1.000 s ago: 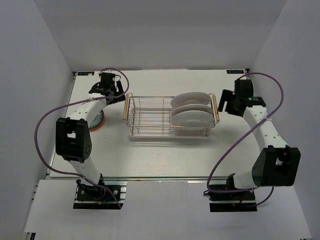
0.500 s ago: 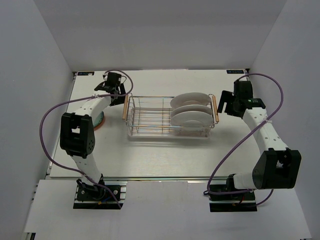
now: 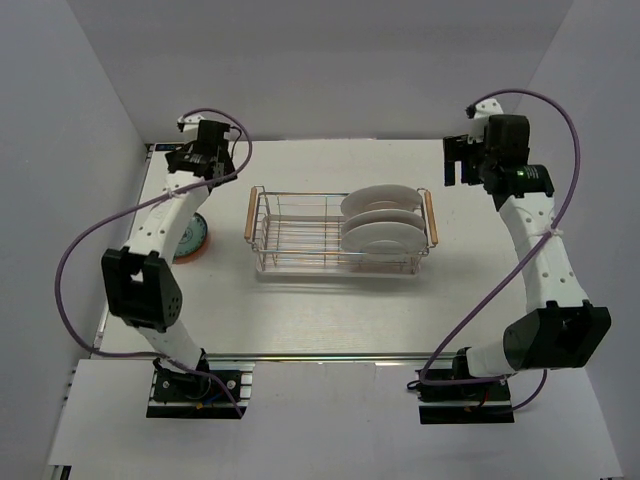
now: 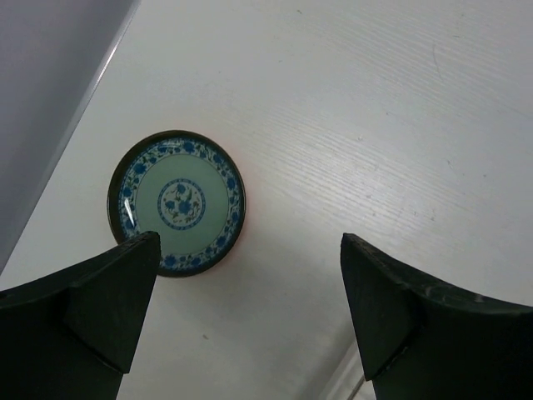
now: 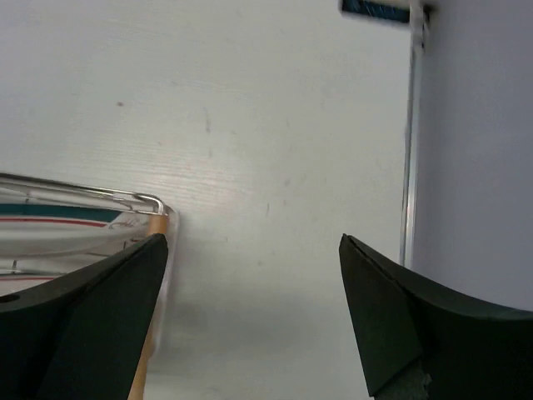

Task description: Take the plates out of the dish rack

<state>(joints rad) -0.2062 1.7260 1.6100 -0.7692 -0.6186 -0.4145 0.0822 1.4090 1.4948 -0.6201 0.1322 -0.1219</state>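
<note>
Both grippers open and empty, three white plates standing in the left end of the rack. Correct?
No: the three white plates stand in the right end of the dish rack, not the left; the top external view shows it. The left gripper and right gripper are indeed open and empty.

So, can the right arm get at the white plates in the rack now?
Probably yes: the open right gripper hovers near the rack, nothing between it and the plates.
</note>
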